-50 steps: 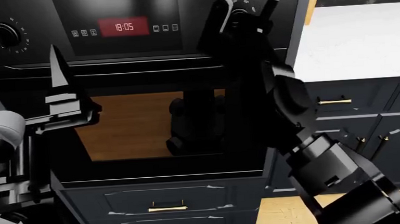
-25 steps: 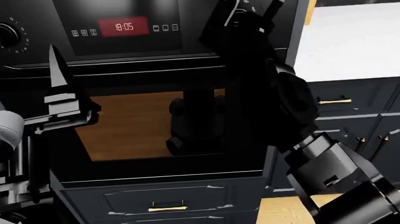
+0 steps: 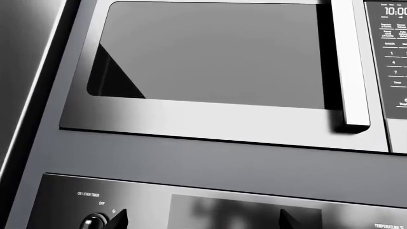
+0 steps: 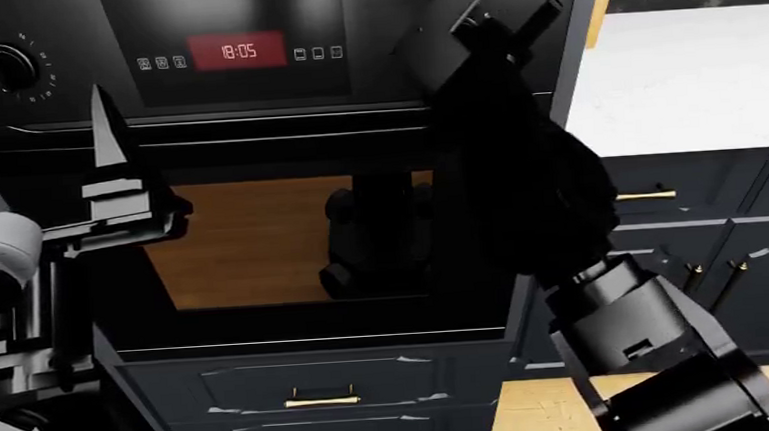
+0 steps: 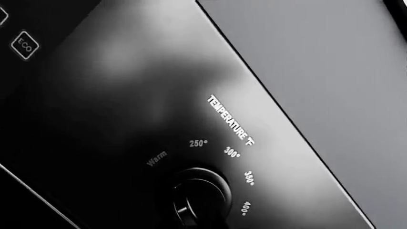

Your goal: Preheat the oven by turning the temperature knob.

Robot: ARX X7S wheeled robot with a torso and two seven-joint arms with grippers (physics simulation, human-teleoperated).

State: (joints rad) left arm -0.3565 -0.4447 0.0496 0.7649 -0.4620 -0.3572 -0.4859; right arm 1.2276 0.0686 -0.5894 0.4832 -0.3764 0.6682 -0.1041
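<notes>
Black glossy wall oven [image 4: 243, 84]: fills the head view's far side, red clock display [image 4: 238, 51] at centre.
Right gripper [image 4: 486, 14]: at the oven's upper right panel, jaws closed.
Left gripper [image 4: 114, 172]: near left, jaw state unclear.
Left wrist view: silver microwave [image 3: 216, 71] above the oven's timer knob [image 3: 94, 221].
Right wrist view: black temperature knob [image 5: 200, 193] close ahead, below its lettering.

Glossy black built-in oven [image 4: 269, 82], control panel:
- Red digital clock display [image 4: 238, 51], at 12 o'clock in the head view: "18:05".
- Round black temperature knob [image 5: 198, 195]: heading "TEMPERATURE °F"; dial marks "Warm", "250°", "300°", "350°", "400°".
- Small round black timer knob [image 3: 94, 221]: "ON / OVEN TIMER", "OFF".
- Square outlined key [image 5: 24, 45]: "ECO".

Grey microwave keypad [image 3: 388, 52], at 2 o'clock in the left wrist view: "10:00", "1", "4", "7", "Timer"; smallest print too small to read.
</notes>
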